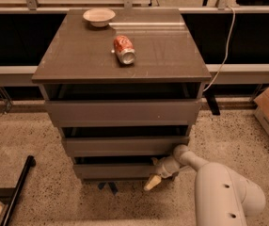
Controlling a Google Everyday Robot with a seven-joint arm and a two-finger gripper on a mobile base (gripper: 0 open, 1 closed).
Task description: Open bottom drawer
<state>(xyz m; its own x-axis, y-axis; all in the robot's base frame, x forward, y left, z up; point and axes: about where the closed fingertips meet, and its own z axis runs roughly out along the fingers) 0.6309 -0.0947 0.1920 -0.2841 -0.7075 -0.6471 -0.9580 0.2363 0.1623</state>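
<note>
One cabinet (78,62) has three drawers, with one bowl (98,17) and one tipped soda can (124,50) on top. The bottom drawer (111,170) faces the camera, its long axis running left-right. The gripper (154,177) is at its right end; it is open.

- Bottom drawer (118,171): lowest of three, grey-brown, flat front, no handle.
- Looks the shortest and narrowest of the three, sitting just above the floor.
- Dark gap along the top edge, under the middle drawer.
- Gripper (154,173): low down at the drawer's right end, right against the front.
</note>
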